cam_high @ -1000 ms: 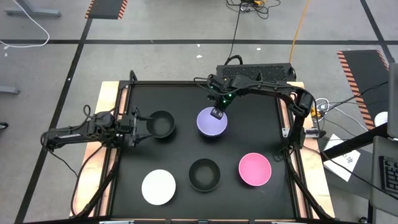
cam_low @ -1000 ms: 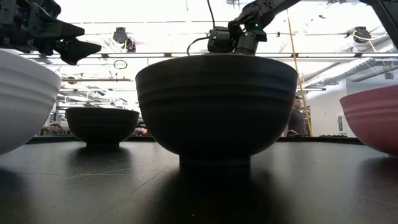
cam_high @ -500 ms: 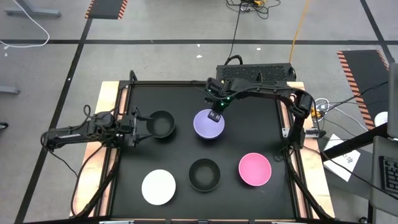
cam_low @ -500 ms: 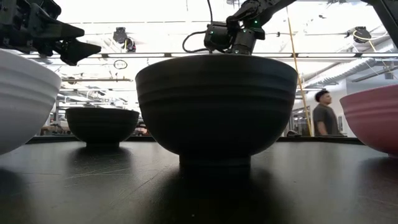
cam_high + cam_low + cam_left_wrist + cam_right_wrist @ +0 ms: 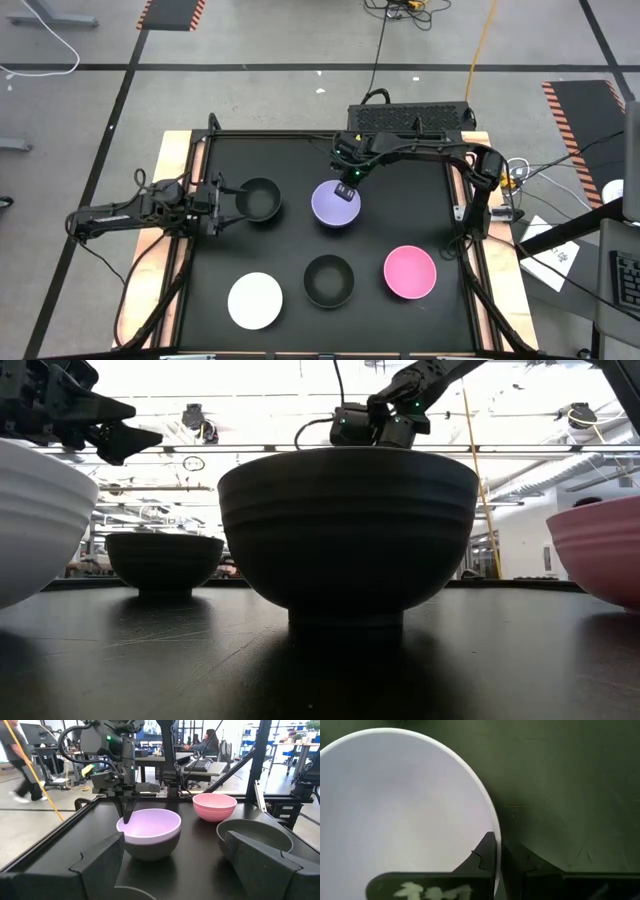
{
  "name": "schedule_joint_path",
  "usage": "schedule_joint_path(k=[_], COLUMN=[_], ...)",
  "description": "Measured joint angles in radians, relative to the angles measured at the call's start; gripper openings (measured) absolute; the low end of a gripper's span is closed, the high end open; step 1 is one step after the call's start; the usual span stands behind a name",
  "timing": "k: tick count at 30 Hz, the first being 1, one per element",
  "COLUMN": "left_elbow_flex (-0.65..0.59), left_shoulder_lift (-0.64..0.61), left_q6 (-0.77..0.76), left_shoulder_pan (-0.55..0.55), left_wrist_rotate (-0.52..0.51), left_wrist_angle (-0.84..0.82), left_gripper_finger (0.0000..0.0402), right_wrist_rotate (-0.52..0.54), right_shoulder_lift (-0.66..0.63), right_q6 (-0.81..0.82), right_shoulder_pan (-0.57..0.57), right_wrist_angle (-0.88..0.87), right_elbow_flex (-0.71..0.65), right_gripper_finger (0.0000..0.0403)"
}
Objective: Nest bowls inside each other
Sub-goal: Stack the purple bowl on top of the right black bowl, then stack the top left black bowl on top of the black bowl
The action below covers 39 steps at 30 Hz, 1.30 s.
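Note:
A lavender bowl (image 5: 336, 205) sits nested in a dark bowl (image 5: 150, 849) at the table's middle, toward the far side. My right gripper (image 5: 346, 192) is shut on its far rim. A black bowl (image 5: 260, 199) stands at the left, and my left gripper (image 5: 230, 200) waits open just left of it, touching nothing. A white bowl (image 5: 254, 300), another black bowl (image 5: 329, 280) and a pink bowl (image 5: 410, 272) stand in a row along the near side. In the low view the near black bowl (image 5: 348, 530) hides the lavender one. My right gripper pinches the lavender bowl's rim (image 5: 492, 827), one finger (image 5: 482, 852) inside the bowl and one outside. The fingers slant down from the far side (image 5: 126, 815). The bowl stays upright in the dark bowl. The pair rests on the table.
The black table top (image 5: 400, 190) has raised edges, and a wooden border (image 5: 172, 150) shows outside them. A dark box with cables (image 5: 410, 115) lies beyond the far edge. Bare table lies to the right of the lavender bowl. People and desks show in the room behind.
My right gripper, shut on the rim, has moved a little toward the near edge and slightly left. The lavender bowl has shifted with it and stayed upright. A person seen in the background half a second ago is now mostly hidden behind the pink bowl in the low view.

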Motion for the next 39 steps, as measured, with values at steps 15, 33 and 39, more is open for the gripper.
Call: schedule_joint_path(k=[15, 33, 39], left_elbow_flex=[0.000, 0.000, 0.000], left_shoulder_lift=[0.000, 0.000, 0.000], left_q6=[-0.003, 0.000, 0.000], left_shoulder_pan=[0.000, 0.000, 0.000], left_wrist_rotate=[0.000, 0.005, 0.004], left_wrist_angle=[0.003, 0.009, 0.022], left_gripper_finger=[0.0349, 0.0349, 0.0349], right_wrist_rotate=[-0.002, -0.005, -0.066], right_shoulder_lift=[0.003, -0.164, -0.347], right_q6=[0.006, -0.017, -0.121], right_shoulder_pan=[0.014, 0.002, 0.014], right_wrist_angle=[0.017, 0.098, 0.245], right_elbow_flex=[-0.003, -0.003, -0.076], right_gripper_finger=[0.0070, 0.0191, 0.0189])
